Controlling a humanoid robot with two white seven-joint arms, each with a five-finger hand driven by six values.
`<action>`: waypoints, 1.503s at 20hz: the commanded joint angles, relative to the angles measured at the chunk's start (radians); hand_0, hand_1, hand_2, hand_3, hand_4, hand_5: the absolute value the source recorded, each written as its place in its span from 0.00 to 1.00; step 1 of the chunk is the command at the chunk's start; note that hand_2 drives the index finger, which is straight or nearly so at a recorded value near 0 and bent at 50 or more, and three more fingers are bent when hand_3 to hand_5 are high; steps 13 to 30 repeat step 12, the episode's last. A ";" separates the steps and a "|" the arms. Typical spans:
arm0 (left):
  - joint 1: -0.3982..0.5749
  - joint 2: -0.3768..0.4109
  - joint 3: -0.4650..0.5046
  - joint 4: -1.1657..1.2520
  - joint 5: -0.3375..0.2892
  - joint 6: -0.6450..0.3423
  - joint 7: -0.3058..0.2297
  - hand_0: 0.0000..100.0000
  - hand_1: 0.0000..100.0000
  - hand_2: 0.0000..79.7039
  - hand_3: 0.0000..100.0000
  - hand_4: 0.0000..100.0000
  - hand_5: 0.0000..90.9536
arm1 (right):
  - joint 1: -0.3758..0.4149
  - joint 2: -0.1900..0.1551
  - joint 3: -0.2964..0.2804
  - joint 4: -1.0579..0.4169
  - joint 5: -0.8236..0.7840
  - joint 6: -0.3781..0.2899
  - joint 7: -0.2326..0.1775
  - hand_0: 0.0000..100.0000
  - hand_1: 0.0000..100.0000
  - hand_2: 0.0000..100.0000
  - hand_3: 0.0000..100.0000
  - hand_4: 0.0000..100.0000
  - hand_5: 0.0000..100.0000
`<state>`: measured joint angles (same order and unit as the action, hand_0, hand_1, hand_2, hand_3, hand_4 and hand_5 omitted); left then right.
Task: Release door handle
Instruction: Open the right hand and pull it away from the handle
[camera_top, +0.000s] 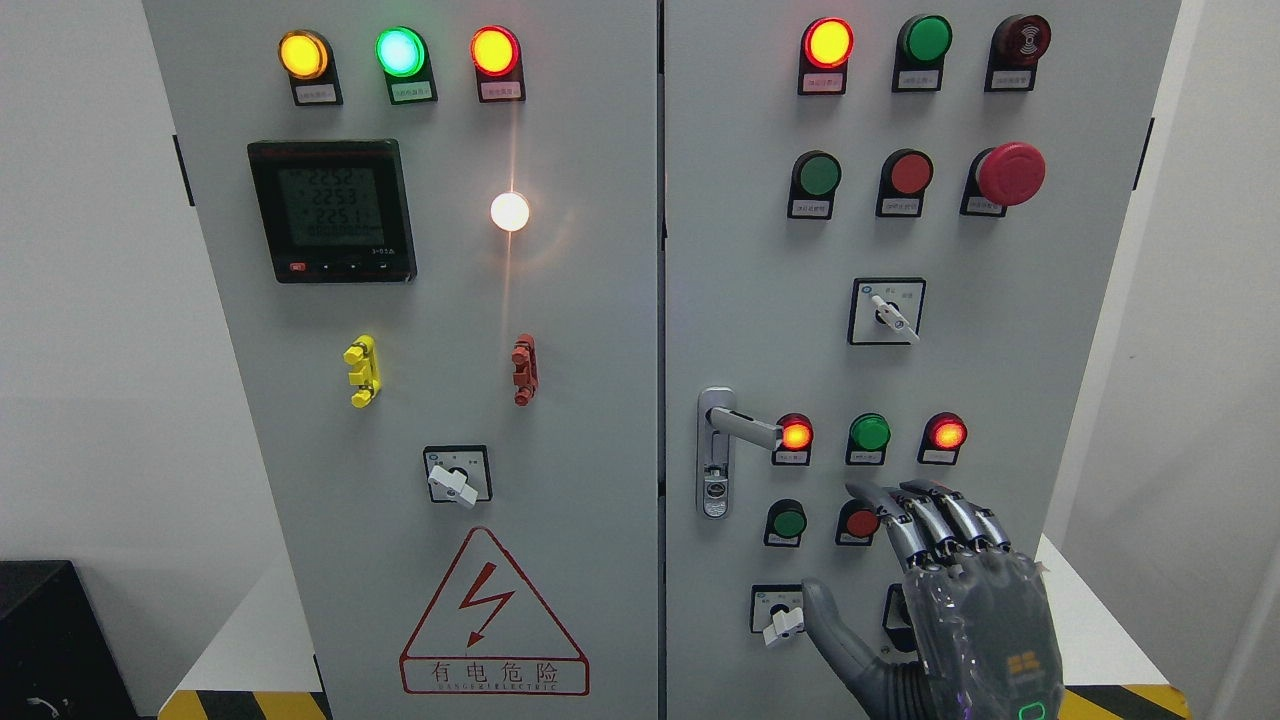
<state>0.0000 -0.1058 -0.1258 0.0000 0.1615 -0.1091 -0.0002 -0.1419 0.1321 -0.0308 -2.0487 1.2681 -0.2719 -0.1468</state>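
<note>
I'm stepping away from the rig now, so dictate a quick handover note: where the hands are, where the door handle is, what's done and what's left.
Right hand: open, fingers spread, holding nothing, in front of the lower part of the right cabinet door, below and to the right of the handle.
Left hand: not in view.
Door handle: silver lever near the right door's left edge, lever pointing right, nothing touching it.
Both cabinet doors look closed.
Done: the handle is released; the hand is clear of it.
Left: nothing on the release itself; perhaps pull the right arm back from the panel, keeping clear of the buttons beside the fingers.
</note>
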 joint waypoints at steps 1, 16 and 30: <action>-0.026 0.000 0.000 0.029 0.000 0.000 -0.001 0.12 0.56 0.00 0.00 0.00 0.00 | 0.012 0.000 -0.078 -0.039 -0.047 -0.038 0.003 0.44 0.22 0.00 0.00 0.00 0.00; -0.026 0.000 0.000 0.029 0.000 0.000 0.000 0.12 0.56 0.00 0.00 0.00 0.00 | 0.019 0.000 -0.078 -0.038 -0.049 -0.087 0.006 0.43 0.19 0.00 0.00 0.00 0.00; -0.026 0.000 0.000 0.029 0.000 0.000 0.000 0.12 0.56 0.00 0.00 0.00 0.00 | 0.019 0.000 -0.078 -0.038 -0.049 -0.087 0.006 0.43 0.19 0.00 0.00 0.00 0.00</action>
